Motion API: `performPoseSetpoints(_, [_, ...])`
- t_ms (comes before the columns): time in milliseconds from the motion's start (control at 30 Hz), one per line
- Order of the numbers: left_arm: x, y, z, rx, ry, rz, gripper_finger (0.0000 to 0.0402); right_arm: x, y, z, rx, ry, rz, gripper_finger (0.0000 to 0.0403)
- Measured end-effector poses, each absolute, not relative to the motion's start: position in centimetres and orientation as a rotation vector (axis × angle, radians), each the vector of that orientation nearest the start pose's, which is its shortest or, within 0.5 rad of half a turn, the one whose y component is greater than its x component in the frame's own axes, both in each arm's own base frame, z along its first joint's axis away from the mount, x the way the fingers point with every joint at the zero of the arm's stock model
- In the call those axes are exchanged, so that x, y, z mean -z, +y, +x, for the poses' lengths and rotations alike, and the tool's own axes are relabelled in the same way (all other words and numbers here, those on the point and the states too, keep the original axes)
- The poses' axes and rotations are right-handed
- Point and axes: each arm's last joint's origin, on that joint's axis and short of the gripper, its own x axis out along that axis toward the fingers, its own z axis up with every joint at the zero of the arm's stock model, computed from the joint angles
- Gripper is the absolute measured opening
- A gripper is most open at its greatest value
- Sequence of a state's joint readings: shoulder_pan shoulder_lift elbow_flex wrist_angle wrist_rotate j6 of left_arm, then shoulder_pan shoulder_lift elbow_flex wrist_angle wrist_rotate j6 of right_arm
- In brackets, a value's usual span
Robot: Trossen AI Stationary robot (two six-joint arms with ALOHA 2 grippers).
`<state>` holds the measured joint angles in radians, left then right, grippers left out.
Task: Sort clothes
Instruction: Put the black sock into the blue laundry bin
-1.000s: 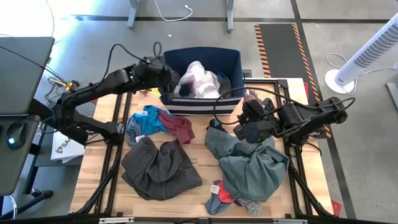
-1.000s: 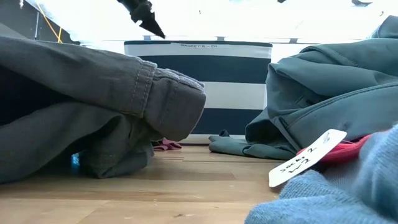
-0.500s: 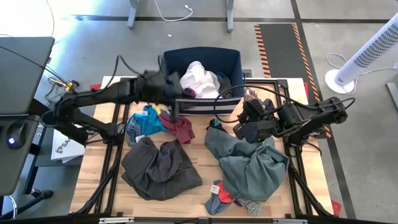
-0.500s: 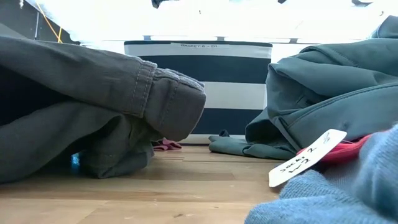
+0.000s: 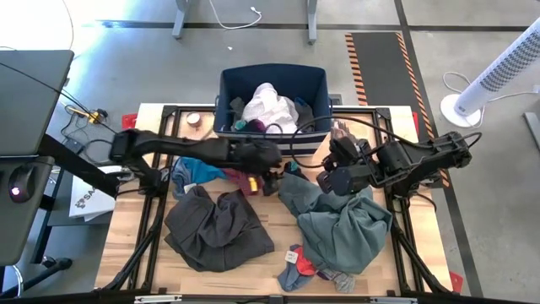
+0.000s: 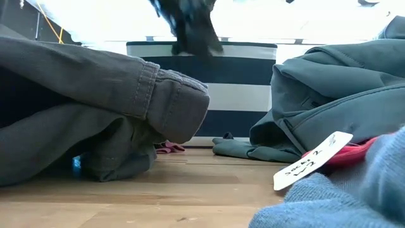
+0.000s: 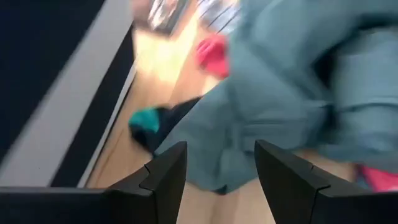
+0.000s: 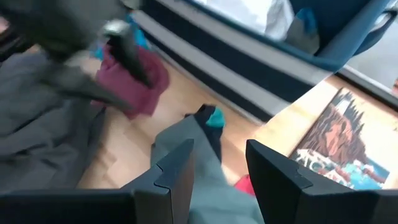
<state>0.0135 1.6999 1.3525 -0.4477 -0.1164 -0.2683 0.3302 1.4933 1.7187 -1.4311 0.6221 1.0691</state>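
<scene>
The clothes lie spread on the wooden table: dark grey-brown trousers [image 5: 215, 228] near left, a grey-green shirt [image 5: 342, 224] near right, a maroon piece [image 5: 246, 176] and a bright blue piece [image 5: 196, 167] before the bin, and small socks [image 5: 304, 266] at the near edge. White clothes [image 5: 268, 105] fill the navy striped bin [image 5: 324, 93] at the far edge. My left gripper [image 5: 270, 177] hangs open above the gap between the maroon piece and the shirt, its fingers [image 7: 165, 177] holding nothing. My right gripper [image 5: 325, 180] hovers open above the shirt's far end [image 8: 193, 180].
A dark sock with a teal tip [image 8: 210, 118] lies at the shirt's far edge, close to the bin's striped front wall [image 6: 202, 82]. A printed card [image 8: 339, 143] lies at the far right and a small round object [image 5: 193, 119] at the far left. A white tag [image 6: 313, 161] sits among the socks.
My left gripper has swung from above the bin's left rim toward the table's near side and right, sinking and rolling on the way, to a spot over the table between the maroon piece and the shirt. It has stayed open.
</scene>
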Motion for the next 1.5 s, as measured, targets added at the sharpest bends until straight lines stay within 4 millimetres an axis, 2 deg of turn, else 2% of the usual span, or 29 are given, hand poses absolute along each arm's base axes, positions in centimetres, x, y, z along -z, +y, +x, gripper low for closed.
performPoseSetpoints(200, [-20.9, 2.6, 39.6, -0.423, 0.875, -0.328, 0.0186, -39.4, 7.4, 24.7, 0.712, 0.83, 0.432, 0.0142])
performPoseSetpoints(367, [-17.5, 3.9, 41.5, -0.493, 0.821, -0.45, 0.0186, -39.4, 8.2, 24.5, 0.681, 0.837, 0.421, 0.0142])
performPoseSetpoints(500, [-16.6, 4.4, 42.5, -0.526, 0.736, -0.476, 0.0186, -39.3, 8.6, 24.4, 0.665, 0.85, 0.446, 0.0142])
performPoseSetpoints(667, [-15.2, 4.8, 42.8, -0.683, 0.697, -0.469, 0.0186, -39.3, 8.8, 24.3, 0.637, 0.883, 0.473, 0.0142])
performPoseSetpoints(933, [-11.8, 4.2, 43.7, -0.588, 0.757, -0.488, 0.0186, -39.2, 8.9, 24.3, 0.627, 0.902, 0.509, 0.0142])
performPoseSetpoints(1133, [-11.0, 4.0, 43.6, -0.533, 0.82, -0.481, 0.018, -39.2, 8.9, 24.3, 0.627, 0.901, 0.509, 0.0142])
performPoseSetpoints(1300, [-11.2, 3.9, 44.0, -0.475, 0.83, -0.498, 0.0131, -39.2, 8.9, 24.3, 0.627, 0.901, 0.509, 0.0142])
performPoseSetpoints(1500, [-11.9, 3.6, 44.7, -0.333, 0.848, -0.534, 0.0023, -39.2, 8.9, 24.3, 0.628, 0.9, 0.509, 0.0142])
